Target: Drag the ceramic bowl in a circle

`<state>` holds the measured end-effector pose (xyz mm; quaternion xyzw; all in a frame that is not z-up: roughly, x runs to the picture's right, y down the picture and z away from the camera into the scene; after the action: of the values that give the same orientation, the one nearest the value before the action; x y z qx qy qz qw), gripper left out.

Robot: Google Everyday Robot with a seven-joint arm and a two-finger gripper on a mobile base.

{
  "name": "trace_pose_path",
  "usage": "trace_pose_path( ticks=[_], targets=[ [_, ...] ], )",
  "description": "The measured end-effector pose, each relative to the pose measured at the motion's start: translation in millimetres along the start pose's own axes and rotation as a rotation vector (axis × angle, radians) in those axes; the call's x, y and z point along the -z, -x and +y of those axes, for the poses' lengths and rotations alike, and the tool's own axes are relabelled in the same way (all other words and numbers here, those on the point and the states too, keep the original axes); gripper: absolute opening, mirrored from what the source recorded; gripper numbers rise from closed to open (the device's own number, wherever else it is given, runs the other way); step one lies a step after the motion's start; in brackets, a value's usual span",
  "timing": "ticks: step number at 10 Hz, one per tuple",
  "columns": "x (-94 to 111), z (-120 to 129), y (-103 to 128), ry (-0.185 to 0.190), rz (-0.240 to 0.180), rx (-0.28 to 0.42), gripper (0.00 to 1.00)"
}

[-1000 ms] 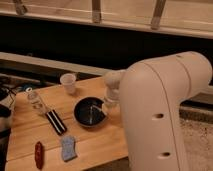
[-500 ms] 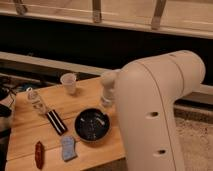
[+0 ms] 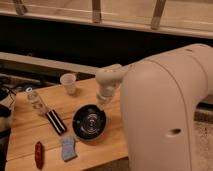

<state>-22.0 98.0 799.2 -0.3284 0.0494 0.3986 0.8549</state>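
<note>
The ceramic bowl point(image 3: 90, 121) is round, shallow and glossy black with pale reflections inside. It sits on the wooden table point(image 3: 30, 135) near the front middle. My gripper point(image 3: 102, 100) hangs from the white arm point(image 3: 109, 79) and reaches down to the bowl's far right rim. The arm's large white body point(image 3: 165, 115) fills the right side and hides the table's right part.
A small translucent white cup point(image 3: 68, 82) stands at the back of the table. A clear bottle point(image 3: 36, 101) and a flat black bar point(image 3: 56, 121) lie left of the bowl. A red object point(image 3: 38, 154) and a blue sponge point(image 3: 68, 148) lie near the front edge.
The bowl has slid toward the table's front edge and then slightly left, with the gripper following at its rim. The other objects have not moved.
</note>
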Motion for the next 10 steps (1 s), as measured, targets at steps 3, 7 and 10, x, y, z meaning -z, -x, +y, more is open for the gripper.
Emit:
trace_pose_path(
  ticks=[3,7,10],
  targets=[
    [17.2,13.6,10.6,-0.009,-0.031,0.046,0.8],
    [5.5,11.6,9.0,-0.007,-0.025,0.054,0.8],
    [-7.2,-2.3,4.9,-0.031,0.016,0.012,0.8]
  ],
)
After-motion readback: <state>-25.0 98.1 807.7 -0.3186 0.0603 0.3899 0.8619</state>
